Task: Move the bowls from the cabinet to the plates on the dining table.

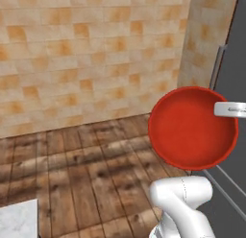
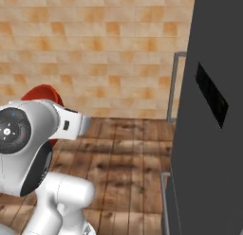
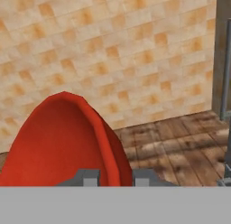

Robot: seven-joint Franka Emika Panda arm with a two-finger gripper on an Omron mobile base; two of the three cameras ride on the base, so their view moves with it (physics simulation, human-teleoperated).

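My gripper [image 3: 116,178] is shut on the rim of the red bowl [image 3: 63,142], and the rim runs down between the two fingertips. The bowl is carried in the air, tipped on its side. In the left base view the red bowl [image 1: 192,129] faces the camera with its hollow inside showing, and the white hand [image 1: 230,109] reaches its right rim from the frame edge. From the right base view the red bowl [image 2: 42,94] peeks out behind my arm's large white joint.
A tall dark grey appliance [image 2: 209,111] with a vertical silver handle [image 2: 173,87] stands close on the right. A beige tiled wall [image 1: 86,54] lies ahead over a wooden plank floor [image 1: 96,174]. A marble corner [image 1: 17,220] shows at lower left.
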